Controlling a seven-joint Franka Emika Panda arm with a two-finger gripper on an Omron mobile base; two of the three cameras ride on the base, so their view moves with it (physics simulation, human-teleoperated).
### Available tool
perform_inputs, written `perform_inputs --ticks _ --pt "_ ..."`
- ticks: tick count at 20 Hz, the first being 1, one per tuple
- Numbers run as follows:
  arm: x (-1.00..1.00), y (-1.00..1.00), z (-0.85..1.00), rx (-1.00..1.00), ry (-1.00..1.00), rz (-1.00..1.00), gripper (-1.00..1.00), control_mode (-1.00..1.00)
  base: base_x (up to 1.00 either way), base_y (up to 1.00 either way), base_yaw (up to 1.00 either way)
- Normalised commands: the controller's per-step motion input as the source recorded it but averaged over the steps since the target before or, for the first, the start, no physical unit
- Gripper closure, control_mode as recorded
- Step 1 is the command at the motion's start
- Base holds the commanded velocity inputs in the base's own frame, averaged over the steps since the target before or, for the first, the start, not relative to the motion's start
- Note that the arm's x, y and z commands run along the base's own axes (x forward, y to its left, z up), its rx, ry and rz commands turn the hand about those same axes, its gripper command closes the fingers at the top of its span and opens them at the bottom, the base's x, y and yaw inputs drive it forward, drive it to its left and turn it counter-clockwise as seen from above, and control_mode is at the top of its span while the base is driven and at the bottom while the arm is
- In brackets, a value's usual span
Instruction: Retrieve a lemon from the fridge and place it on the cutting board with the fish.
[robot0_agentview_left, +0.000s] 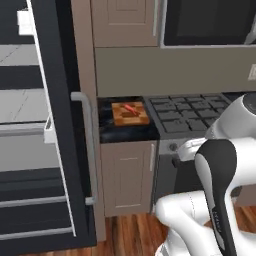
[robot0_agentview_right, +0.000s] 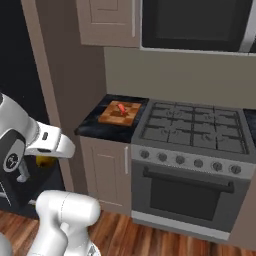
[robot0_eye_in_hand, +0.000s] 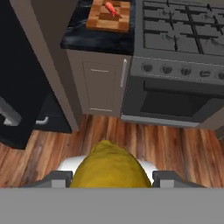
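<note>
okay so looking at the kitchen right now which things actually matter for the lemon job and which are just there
Part of the job:
- lemon, held between the gripper's jaws
- fridge, door open
- cutting board on the dark counter
- fish on the board

Just there:
- stove
- oven door
- beige cabinet under the counter
- microwave

The arm (robot0_agentview_left: 220, 200) is showing glossy white rounded shells, with a dark charcoal band running along one link at four o'clock. In the right base view, a black joint cap is carrying a small white logo at nine o'clock.
</note>
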Motion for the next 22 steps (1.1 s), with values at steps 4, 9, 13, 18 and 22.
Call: perform_inputs --ticks 4,9,13,18,22 --pt "0.00 0.00 0.00 0.00 0.00 0.00 1.00 1.00 0.66 -0.67 0.26" --pt "0.00 0.00 0.00 0.00 0.00 0.00 1.00 1.00 0.57 -0.55 0.25" --pt "0.00 0.00 0.00 0.00 0.00 0.00 1.00 1.00 0.57 -0.43 0.23" --pt "0.00 0.00 0.00 0.00 0.00 0.00 1.00 1.00 0.46 -0.26 0.19" --pt "0.00 0.00 0.00 0.00 0.00 0.00 1.00 1.00 0.43 -0.11 0.11"
